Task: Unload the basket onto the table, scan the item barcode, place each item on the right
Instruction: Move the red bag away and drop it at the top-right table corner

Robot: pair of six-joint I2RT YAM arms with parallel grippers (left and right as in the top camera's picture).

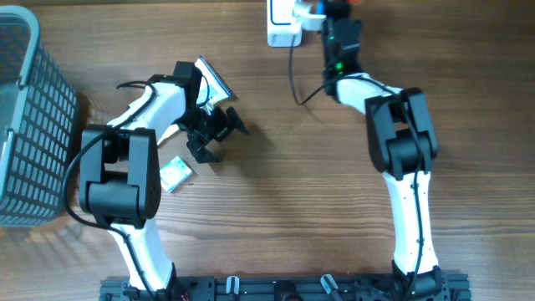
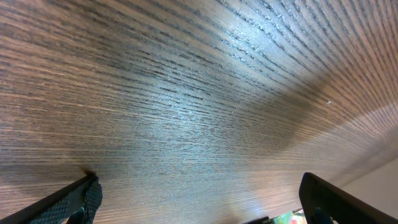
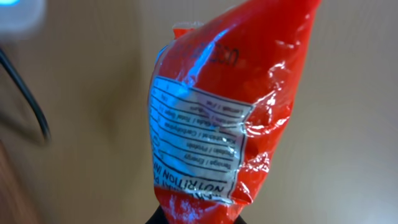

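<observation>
Closest to my right wrist lens is the red pouch (image 3: 211,124), pinched at its lower end by the right gripper (image 1: 337,17), whose jaws are nearly closed on it. The film is glossy and crinkled, with a white printed nutrition panel facing me; I see no barcode on this face.

Overhead, I find the pouch held up at the table's far edge, just beside the white scanner (image 1: 282,23). I judge the item lifted and presented. Whether a read has registered, I cannot tell.

My left gripper (image 1: 215,132) stands wide and empty over matte, grained wood table (image 2: 186,93). A small green-and-white packet (image 1: 175,173) lies near it.
</observation>
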